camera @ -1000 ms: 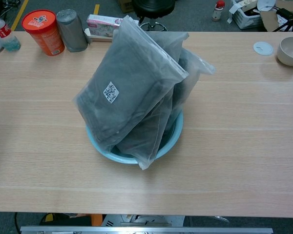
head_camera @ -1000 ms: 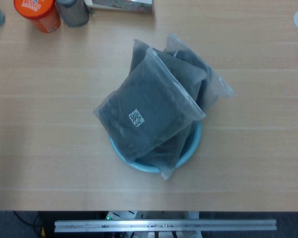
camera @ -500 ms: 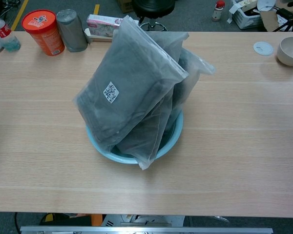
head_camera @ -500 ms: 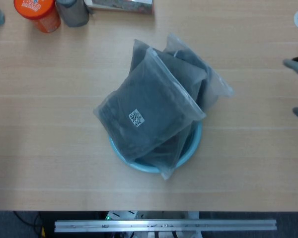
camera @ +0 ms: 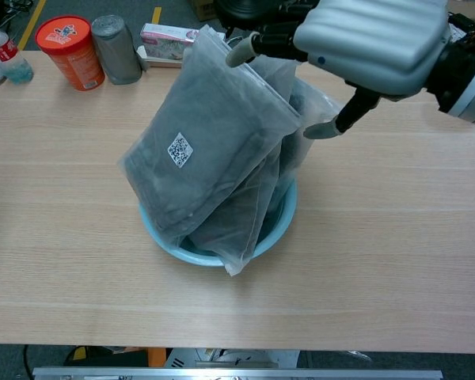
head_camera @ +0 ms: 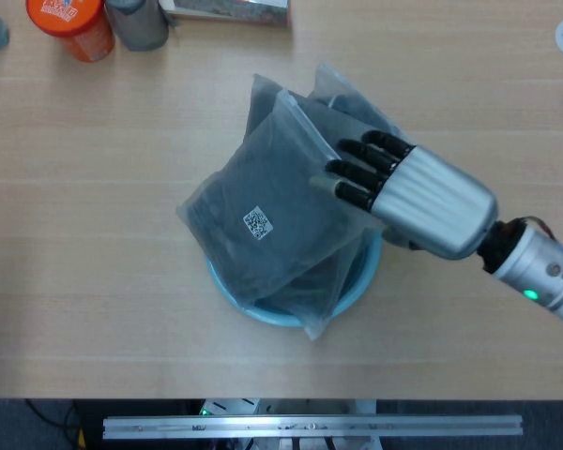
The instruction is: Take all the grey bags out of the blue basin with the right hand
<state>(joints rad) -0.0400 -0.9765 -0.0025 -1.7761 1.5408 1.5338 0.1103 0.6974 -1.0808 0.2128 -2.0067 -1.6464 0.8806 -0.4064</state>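
The right hand [head_camera: 408, 192], silver-backed with black fingers, reaches in from the right over the upper edge of the bags, palm down. In the chest view its fingers are spread apart, the thumb pointing down just beside the clear plastic flap of the rear bag, the other fingers stretched over the top seam of the front bag; it grips nothing that can be seen, though whether the fingertips touch the plastic cannot be told. The left hand is in neither view.

Several grey soft bags in clear plastic wrapping [head_camera: 281, 211] stand leaning together in the round light-blue plastic basin [camera: 170, 244], rising well above its rim. The front one carries a small white square code label [head_camera: 256, 222].

The basin sits near the middle of a pale wood-grain table [head_camera: 94, 309]. Along the far edge stand an orange tub with a red lid [camera: 70, 51], a grey cylindrical can [camera: 115, 47] just beside it, a pink flat box [camera: 165, 39] and a clear plastic bottle [camera: 1, 51]. Beyond the table the chest view shows a dark floor with a yellow line and a black stool base [camera: 236, 28].
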